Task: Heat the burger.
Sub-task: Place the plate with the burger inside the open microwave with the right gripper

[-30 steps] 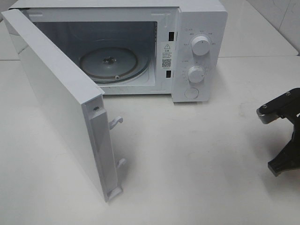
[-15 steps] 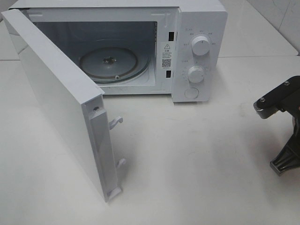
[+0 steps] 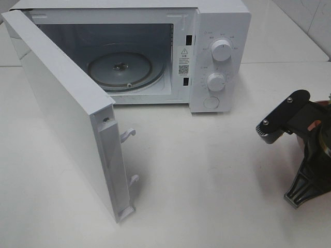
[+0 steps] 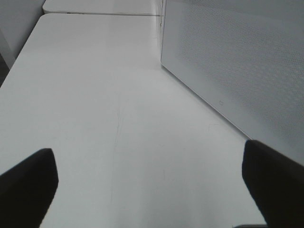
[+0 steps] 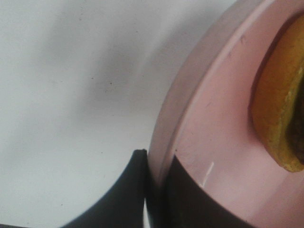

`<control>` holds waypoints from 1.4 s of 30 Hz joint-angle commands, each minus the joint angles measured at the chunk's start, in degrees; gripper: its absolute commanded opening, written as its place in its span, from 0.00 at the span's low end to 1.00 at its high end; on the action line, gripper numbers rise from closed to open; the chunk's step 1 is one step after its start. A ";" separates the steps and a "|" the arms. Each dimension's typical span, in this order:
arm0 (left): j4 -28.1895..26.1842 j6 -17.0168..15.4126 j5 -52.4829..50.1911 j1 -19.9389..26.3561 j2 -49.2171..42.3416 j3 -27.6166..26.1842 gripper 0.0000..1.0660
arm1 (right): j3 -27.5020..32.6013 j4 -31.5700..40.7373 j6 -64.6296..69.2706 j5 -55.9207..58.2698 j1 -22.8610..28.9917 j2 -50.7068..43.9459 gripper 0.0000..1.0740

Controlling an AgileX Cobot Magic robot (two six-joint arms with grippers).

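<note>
The right end effector is clamping narrowly on the rim of the pink plate, which is carrying the burger. The left end effector is hovering with jaws spread wide above the bench, beside the open microwave door.

Right gripper pinching the pink plate at its rim, a finger on each face. The burger sits on the plate beyond the fingertips. White table beneath.
</note>
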 commanded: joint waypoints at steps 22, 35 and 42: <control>0.11 0.11 -0.74 0.23 -0.86 0.00 0.92 | 0.11 -3.72 -7.56 1.95 15.36 -0.69 0.00; 0.11 0.11 -0.74 0.23 -0.86 0.00 0.92 | 0.11 -5.04 -14.44 0.00 20.97 -0.69 0.00; 0.11 0.11 -0.74 0.23 -0.86 0.00 0.92 | -0.34 -5.04 -20.80 -3.27 21.03 -0.69 0.00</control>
